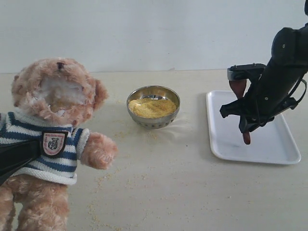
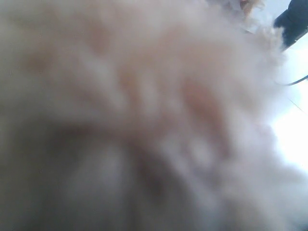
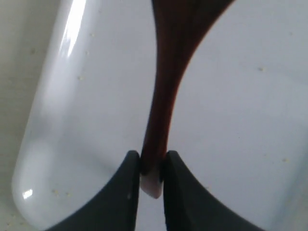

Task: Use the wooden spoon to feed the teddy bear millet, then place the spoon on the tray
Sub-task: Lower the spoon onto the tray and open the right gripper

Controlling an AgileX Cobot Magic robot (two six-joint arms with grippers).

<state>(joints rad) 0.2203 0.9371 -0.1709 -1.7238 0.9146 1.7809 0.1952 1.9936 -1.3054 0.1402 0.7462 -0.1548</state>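
Two claws: right gripper (image 3: 153,162) pinches wooden spoon (image 3: 164,96) handle above white tray (image 1: 226,139); left gripper (image 1: 17,155) against teddy bear (image 1: 55,96), jaws unreadable. Pale table (image 1: 192,192) strewn with millet (image 1: 98,185); plain white wall (image 1: 144,33) behind.

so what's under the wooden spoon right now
The white tray, bare but for a few stray millet grains. The right pincer holds the spoon over it; the tray strip behind the handle is covered.

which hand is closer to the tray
Right. The right hand hangs over the tray, pinching the wooden spoon; the left hand is far off, against the teddy bear.
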